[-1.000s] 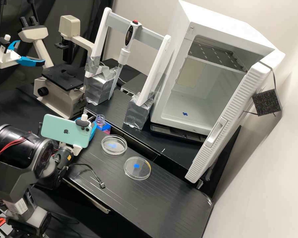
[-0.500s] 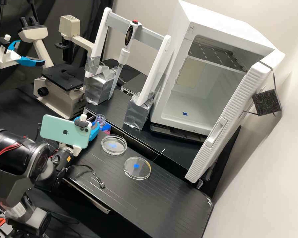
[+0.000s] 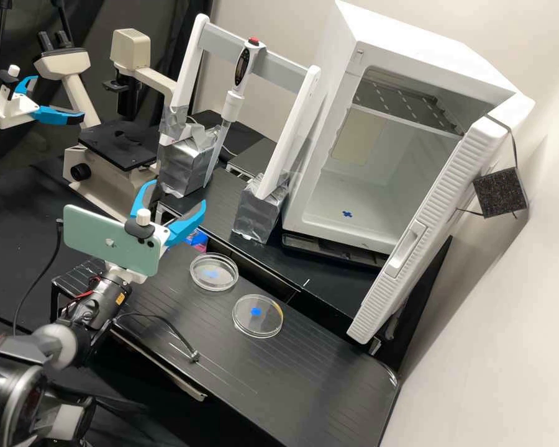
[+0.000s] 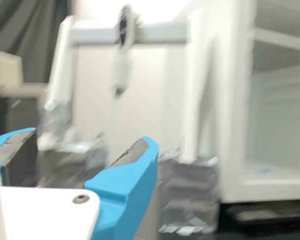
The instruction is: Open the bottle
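In the high view, from left to right, black cloth (image 3: 12, 205) covers the bench under a dark curtain (image 3: 152, 28). A beige microscope (image 3: 130, 49) stands there, its black stage low before the curtain. In front of it a mint-green phone (image 3: 109, 241) is mounted on the arm, just beside the gripper (image 3: 177, 192). The gripper is released, its blue fingers spread wide; in the wrist view it is in front of the stand's foil-wrapped feet.

Just behind one finger is a blue-and-pink object (image 3: 197, 238), mostly hidden, at the far edge of the grooved black surface (image 3: 292, 379). Whether it is the bottle I cannot tell, so the bottle's place is uncertain.

A thin black cable (image 3: 174, 329) lies on that surface, and two clear petri dishes (image 3: 213, 288) rest there, apart, each with a blue mark showing. Beyond them is the white stand (image 3: 289, 136) with a grey crossbar, bearing a pipette (image 3: 235, 99) with a red button.

To the right a white cabinet (image 3: 326, 81) stands open, with a shelf inside and a blue cross on its floor. A black block (image 3: 502, 192) hangs by a strap on its door (image 3: 379, 298), before a pale wall (image 3: 509, 323).
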`<control>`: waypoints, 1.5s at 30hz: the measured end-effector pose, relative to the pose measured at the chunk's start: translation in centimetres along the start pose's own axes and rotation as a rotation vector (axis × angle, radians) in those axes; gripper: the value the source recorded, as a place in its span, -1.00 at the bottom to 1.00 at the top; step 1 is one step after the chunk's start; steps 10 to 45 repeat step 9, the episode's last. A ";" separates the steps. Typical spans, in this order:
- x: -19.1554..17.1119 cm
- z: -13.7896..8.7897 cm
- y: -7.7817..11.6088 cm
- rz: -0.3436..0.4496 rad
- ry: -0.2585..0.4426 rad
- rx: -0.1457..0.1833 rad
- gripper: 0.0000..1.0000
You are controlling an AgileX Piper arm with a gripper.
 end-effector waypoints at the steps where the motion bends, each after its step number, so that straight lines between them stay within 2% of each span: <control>1: 0.0 0.1 0.2 0.022 -0.007 0.002 1.00; 5: 0.2 1.1 0.7 0.057 -0.055 -0.023 1.00; 9: 0.6 2.3 0.7 0.042 -0.093 0.023 1.00; 45: 0.6 2.3 0.7 0.042 -0.093 0.023 1.00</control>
